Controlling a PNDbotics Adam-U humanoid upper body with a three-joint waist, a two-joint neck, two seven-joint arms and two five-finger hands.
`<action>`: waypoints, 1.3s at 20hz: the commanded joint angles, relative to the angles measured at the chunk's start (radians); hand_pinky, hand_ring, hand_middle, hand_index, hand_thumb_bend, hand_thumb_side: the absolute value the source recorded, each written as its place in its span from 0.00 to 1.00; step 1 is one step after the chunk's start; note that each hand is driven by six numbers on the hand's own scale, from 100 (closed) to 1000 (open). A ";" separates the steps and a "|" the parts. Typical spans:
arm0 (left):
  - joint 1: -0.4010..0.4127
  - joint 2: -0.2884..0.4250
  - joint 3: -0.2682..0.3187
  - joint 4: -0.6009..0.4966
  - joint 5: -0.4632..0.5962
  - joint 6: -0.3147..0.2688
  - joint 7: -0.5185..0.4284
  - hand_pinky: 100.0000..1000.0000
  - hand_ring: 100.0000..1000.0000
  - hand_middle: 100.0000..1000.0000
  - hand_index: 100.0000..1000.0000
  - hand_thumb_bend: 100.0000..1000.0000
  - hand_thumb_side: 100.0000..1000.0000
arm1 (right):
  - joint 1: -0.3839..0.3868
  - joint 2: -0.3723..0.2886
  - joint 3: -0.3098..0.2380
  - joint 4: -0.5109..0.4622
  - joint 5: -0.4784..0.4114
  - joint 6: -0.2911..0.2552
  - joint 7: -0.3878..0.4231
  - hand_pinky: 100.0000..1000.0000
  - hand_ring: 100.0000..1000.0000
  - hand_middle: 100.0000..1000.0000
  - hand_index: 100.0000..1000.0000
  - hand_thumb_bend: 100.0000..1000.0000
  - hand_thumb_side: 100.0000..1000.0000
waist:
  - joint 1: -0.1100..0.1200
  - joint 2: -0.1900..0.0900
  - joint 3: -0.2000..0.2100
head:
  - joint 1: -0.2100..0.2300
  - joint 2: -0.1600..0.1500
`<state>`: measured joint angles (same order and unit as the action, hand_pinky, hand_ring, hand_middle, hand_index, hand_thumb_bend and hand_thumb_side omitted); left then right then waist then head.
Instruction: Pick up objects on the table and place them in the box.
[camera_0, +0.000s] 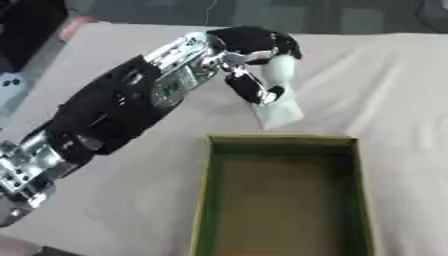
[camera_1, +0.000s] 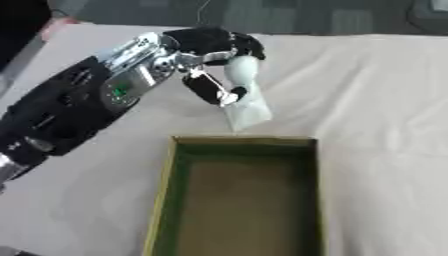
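Left eye view: our left hand (camera_0: 255, 46) curled round a pale bottle-shaped object (camera_0: 282, 95), held just beyond the far rim of the green box (camera_0: 203, 190) on white-clothed table (camera_0: 394, 85).

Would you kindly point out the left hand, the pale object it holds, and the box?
left hand (camera_0: 255, 42), left eye view, back of the hand.
pale object (camera_0: 282, 111), left eye view, lower end.
box (camera_0: 282, 141), left eye view, far rim.

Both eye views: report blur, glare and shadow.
Left eye view: soft throughout, pale object in the left hand lacks edges, no glare. Right eye view: equally soft, box interior dim, faint arm shadow on the cloth.
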<state>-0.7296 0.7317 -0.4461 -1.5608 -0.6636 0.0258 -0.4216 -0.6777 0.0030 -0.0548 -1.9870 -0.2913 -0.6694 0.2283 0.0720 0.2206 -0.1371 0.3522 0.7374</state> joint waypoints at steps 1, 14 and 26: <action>0.006 0.018 0.008 0.012 -0.005 0.028 0.007 0.26 0.55 0.87 0.81 0.00 0.27 | -0.015 0.003 0.003 -0.013 -0.005 0.002 0.006 0.41 0.30 0.23 0.31 0.00 0.92 | -0.002 -0.009 0.001 | -0.011 -0.013; 0.021 0.017 -0.006 -0.004 -0.021 -0.025 0.116 0.00 0.00 0.06 0.10 0.00 0.58 | -0.013 0.000 -0.004 -0.013 -0.005 0.005 0.013 0.41 0.30 0.23 0.31 0.00 0.92 | -0.009 -0.010 0.006 | 0.021 0.018; 0.005 0.031 -0.001 -0.034 -0.117 -0.011 0.272 0.00 0.00 0.00 0.03 0.00 0.64 | -0.006 -0.005 -0.018 -0.013 0.000 0.005 -0.004 0.41 0.30 0.23 0.31 0.00 0.92 | -0.008 -0.015 0.018 | 0.039 0.029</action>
<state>-0.7042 0.7325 -0.4587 -1.5719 -0.7712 0.0083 -0.1654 -0.6769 0.0059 -0.0695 -1.9870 -0.2914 -0.6643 0.2299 0.0650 0.2253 -0.1199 0.3796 0.7622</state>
